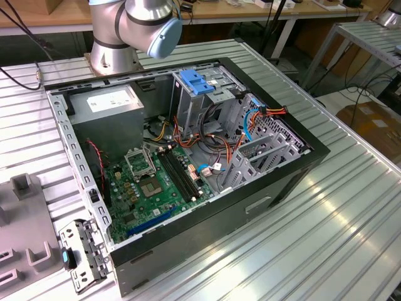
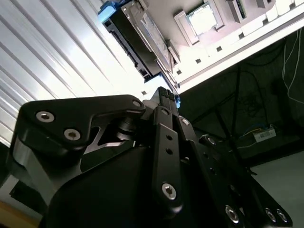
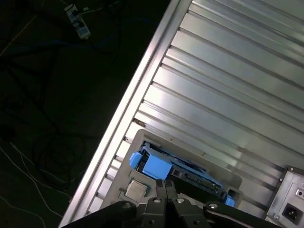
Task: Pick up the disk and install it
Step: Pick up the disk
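Hung well above disk [image 3: 179, 172] with gripper [image 3: 165, 184] closed, holding nothing. Judged stiff, fairly heavy, shock-sensitive, smooth-sided; best clamped squarely across its long framed edges.

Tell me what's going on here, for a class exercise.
In the first wrist view, the robot arm's gripper hovers well above the disk, shut and holding nothing. The disk lies in a grey holder near the edge of the ribbed table. In the exterior view, the open computer case sits on that table; the disk is not yet installed.
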Tool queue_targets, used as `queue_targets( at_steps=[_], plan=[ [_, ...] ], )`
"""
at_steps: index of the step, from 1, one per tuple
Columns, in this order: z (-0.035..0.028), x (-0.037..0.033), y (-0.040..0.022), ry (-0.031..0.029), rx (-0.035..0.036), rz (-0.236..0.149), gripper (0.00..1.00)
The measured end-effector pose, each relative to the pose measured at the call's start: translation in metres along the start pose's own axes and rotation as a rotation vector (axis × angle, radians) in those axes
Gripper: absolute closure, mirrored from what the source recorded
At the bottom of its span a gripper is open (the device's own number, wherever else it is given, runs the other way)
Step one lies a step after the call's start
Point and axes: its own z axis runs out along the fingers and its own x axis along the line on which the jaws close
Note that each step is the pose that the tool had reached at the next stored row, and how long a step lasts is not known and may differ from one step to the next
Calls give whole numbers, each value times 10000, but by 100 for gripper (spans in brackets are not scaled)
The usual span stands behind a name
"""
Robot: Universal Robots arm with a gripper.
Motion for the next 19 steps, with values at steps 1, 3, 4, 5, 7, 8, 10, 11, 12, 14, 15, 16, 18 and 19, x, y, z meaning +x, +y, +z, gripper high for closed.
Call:
queue_targets(
  at_steps=[1,3,4,5,7,8,10,11,12,14,15,16,18,19],
  plan=[
    [4,-2,3,-40,18,-24,89],
    [8,-3,3,-46,24,-305,89],
    [10,-3,3,-41,24,-479,89],
    [12,-3,3,-38,25,-663,89],
    [17,-3,4,-31,25,-1083,89],
    [19,-3,3,-26,25,-1278,89],
    [24,-3,3,-16,26,-1858,89],
    [25,-2,3,-13,27,-2016,89],
    [27,-3,3,-11,28,-2303,89],
    [29,-2,3,-4,31,-2749,89],
    [30,-3,3,-4,32,-2842,89],
    [32,-3,3,2,32,-3155,89],
    [33,-3,3,8,33,-3490,89],
    [35,-3,3,12,34,-3750,89]
  ],
)
